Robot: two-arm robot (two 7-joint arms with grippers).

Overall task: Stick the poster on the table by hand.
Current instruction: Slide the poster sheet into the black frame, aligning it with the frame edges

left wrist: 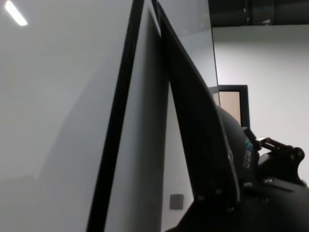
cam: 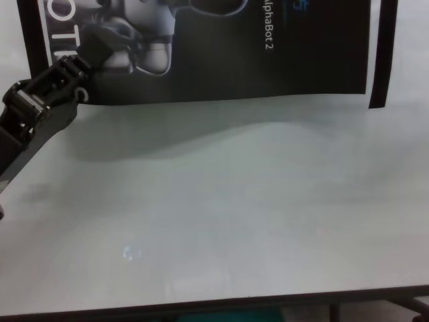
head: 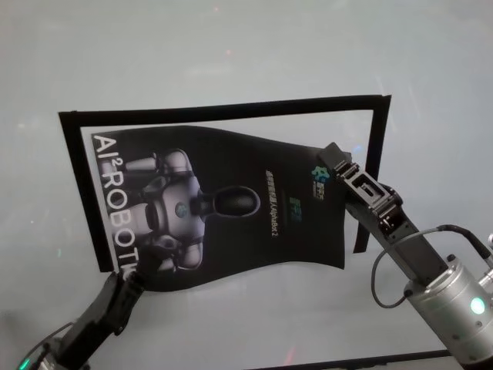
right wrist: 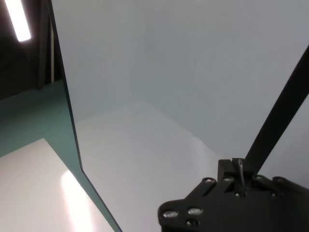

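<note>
- Laying poster (head: 231, 208) flat on table (head: 246, 54), inside black tape frame (head: 231, 106); sheet bows up mid-span, so I'd lower both ends evenly, then press.
- Right end effector (head: 333, 163) at poster's right edge; grip state cannot tell.
- Left end effector (head: 127, 281) clenched on poster's near-left corner.
- No containers visible.

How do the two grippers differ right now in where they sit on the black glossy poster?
The left gripper is at the black glossy poster's near left corner, by the big white letters; the right gripper reaches onto its far right edge, near the blue logo. The left arm comes in low from the near edge of the white table; the right arm stretches farther across it. Both sit at the poster's edges, which bows unevenly.
</note>
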